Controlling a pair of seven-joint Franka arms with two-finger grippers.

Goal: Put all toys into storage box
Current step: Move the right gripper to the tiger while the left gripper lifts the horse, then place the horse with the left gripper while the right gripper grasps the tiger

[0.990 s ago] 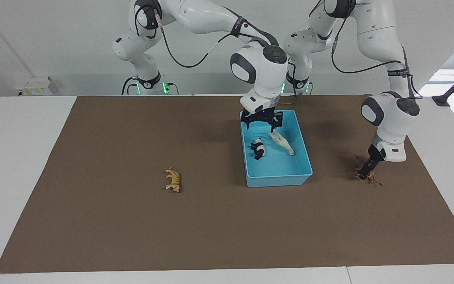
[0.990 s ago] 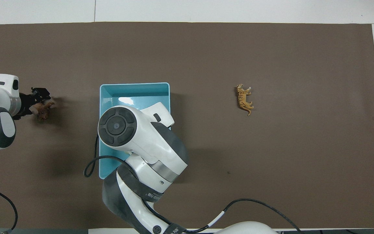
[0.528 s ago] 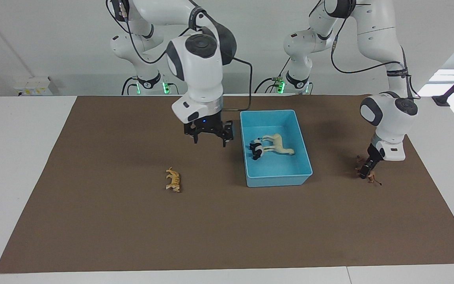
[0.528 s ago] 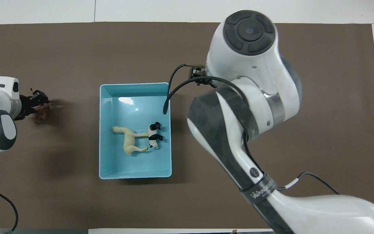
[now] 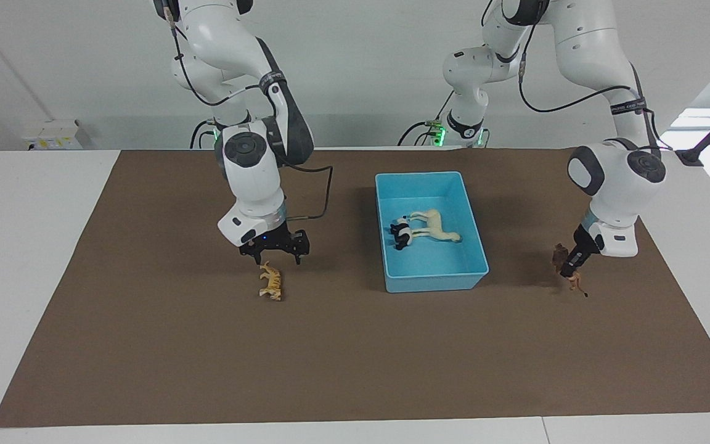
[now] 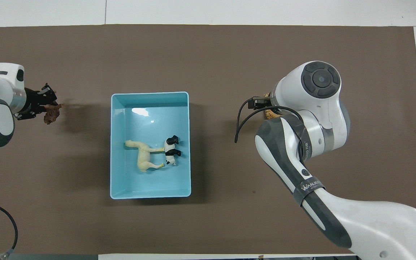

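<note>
The light-blue storage box (image 5: 434, 280) (image 6: 150, 95) stands mid-table. In it the cream camel (image 5: 434, 224) (image 6: 143, 156) lies next to the black-and-white panda (image 5: 402, 235) (image 6: 171, 150). The orange tiger (image 5: 270, 282) lies on the mat toward the right arm's end; in the overhead view only a sliver of the tiger (image 6: 269, 114) shows under the arm. My right gripper (image 5: 273, 255) hangs open just above it. Toward the left arm's end, my left gripper (image 5: 568, 269) (image 6: 44, 107) is shut on the brown lion (image 5: 561, 255) (image 6: 52, 113), held slightly off the mat.
A brown mat (image 5: 355, 357) covers the table, with white tabletop (image 5: 22, 246) around it. A black cable (image 6: 246, 117) loops off the right wrist beside the tiger.
The right arm swung from over the storage box to above the tiger, staying open. The left gripper closed on the lion and raised it a little off the mat.
</note>
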